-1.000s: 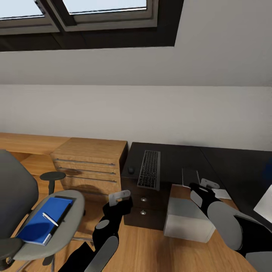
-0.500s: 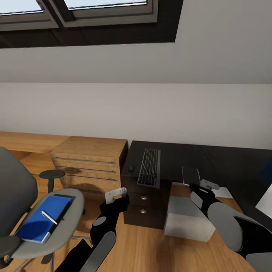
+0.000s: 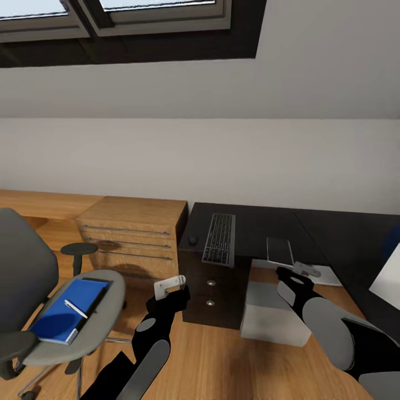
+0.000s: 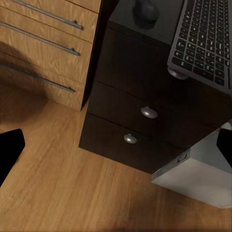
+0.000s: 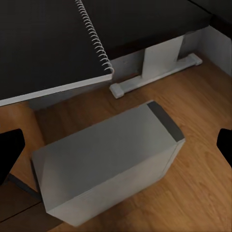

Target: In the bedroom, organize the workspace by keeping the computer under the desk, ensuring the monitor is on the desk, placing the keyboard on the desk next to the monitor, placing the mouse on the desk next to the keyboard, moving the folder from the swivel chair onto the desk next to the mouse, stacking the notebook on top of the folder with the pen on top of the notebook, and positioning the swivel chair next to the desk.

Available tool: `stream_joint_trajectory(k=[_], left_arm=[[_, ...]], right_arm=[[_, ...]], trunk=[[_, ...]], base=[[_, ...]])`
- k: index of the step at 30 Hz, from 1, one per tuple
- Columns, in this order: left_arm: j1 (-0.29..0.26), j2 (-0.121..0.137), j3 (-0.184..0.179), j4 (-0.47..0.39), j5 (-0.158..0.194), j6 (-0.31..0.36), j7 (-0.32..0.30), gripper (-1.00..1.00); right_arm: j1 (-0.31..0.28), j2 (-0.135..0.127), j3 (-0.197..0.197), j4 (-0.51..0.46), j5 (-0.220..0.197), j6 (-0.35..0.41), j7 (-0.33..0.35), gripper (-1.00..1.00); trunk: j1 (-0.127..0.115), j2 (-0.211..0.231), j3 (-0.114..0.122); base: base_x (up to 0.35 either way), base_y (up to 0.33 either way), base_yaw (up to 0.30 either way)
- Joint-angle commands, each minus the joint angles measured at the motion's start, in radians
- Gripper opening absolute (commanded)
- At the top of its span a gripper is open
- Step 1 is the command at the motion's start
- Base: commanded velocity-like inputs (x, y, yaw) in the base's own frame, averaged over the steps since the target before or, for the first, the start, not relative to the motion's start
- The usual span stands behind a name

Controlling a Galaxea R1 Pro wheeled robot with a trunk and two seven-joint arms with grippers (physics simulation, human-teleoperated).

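**Both grippers spread and empty in front of the desk**

The left gripper (image 3: 169, 286) hangs over the oak floor (image 3: 222, 361) with its fingers spread apart and nothing between them, just short of the desk's dark drawers (image 4: 140, 121) with round silver knobs. The right gripper (image 3: 303, 270) is likewise spread and empty, hovering above the light grey computer (image 5: 106, 164), which lies on the floor under the black desk (image 3: 261, 228).

On the desk top the keyboard (image 3: 220, 239) lies lengthwise near the left end, and the small dark mouse (image 3: 192, 240) sits just beside it at the desk's left edge. A notebook (image 3: 279, 250) with a spiral binding (image 5: 94, 36) lies near the front edge, above the computer. A pale corner of the monitor (image 3: 387, 284) shows at the far right.

Left of the desk stands an oak dresser (image 3: 133, 236) with bar handles. Farther left is the grey swivel chair (image 3: 33, 278), well apart from the desk; the blue folder (image 3: 69, 311) lies on its seat with the white pen (image 3: 76, 309) resting on top.
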Motion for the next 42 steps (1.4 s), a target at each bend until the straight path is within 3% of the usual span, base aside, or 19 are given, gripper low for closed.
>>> stream_joint_trajectory(k=[1,20,27,31,32,42], left_arm=[[-0.001,0.0,-0.001,-0.001,0.004,0.004,0.007,1.0],[-0.001,0.0,-0.001,0.0,0.004,0.004,0.007,1.0],[-0.002,0.0,0.0,0.0,0.004,0.004,0.007,1.0],[-0.002,0.0,0.0,0.0,0.004,0.004,0.007,1.0],[-0.001,0.0,0.0,0.0,0.004,0.004,0.007,1.0],[-0.001,0.0,-0.001,0.0,0.004,0.004,0.007,1.0]], right_arm=[[-0.001,0.001,-0.004,0.002,-0.004,-0.007,0.001,1.0],[0.004,-0.01,-0.007,0.007,-0.005,-0.012,0.008,1.0],[0.032,-0.013,-0.007,0.008,-0.008,-0.062,0.013,1.0],[0.041,-0.028,-0.008,0.009,-0.059,-0.068,0.108,1.0],[0.043,-0.049,-0.008,0.012,-0.117,-0.065,0.212,1.0],[0.046,-0.121,-0.008,0.055,-0.27,0.028,0.456,1.0]], trunk=[[0.004,-0.008,-0.004],[0.077,-0.141,-0.064],[0.104,-0.19,-0.086],[0.119,-0.218,-0.098],[0.123,-0.225,-0.101],[0.161,-0.295,-0.133]], base=[[-0.001,0.0,0.0],[0.0,0.0,0.0],[0.0,0.0,0.0],[0.0,0.0,0.0],[0.0,0.0,0.0],[0.0,0.0,0.0]])
